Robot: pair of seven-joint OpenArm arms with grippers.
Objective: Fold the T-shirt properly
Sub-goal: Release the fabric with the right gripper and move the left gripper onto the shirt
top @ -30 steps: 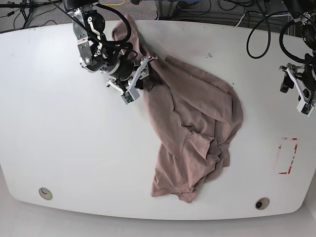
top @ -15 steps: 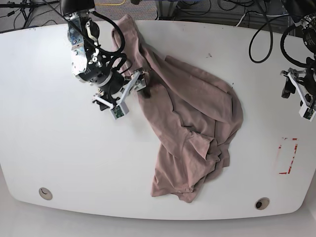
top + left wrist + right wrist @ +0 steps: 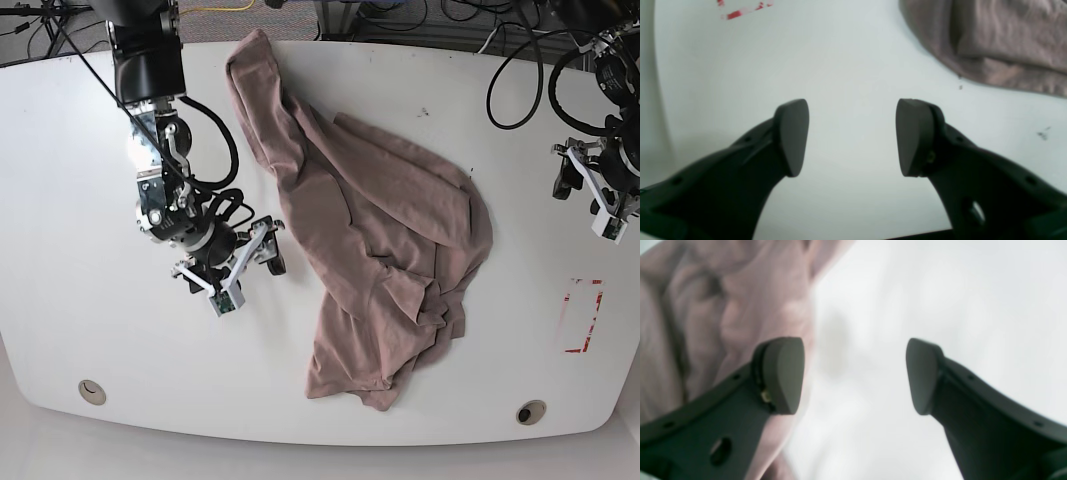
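The T-shirt lies crumpled across the middle of the white table, one end reaching the far edge and a bunched end near the front. My right gripper hovers just left of the shirt's left edge. In its wrist view the right gripper is open with bare table between the fingers and the T-shirt behind the left finger. My left gripper stands open near the table's right edge, well away from the cloth. In its wrist view the left gripper holds nothing and the T-shirt fills the upper right.
A red tape outline marks the table at the right; the red tape also shows in the left wrist view. Two round holes sit near the front edge. Black cables hang over the far right edge.
My right gripper opened, let go of the shirt's upper left part and moved toward the front, off the cloth. The released fold settled flat. My left gripper shifted slightly.
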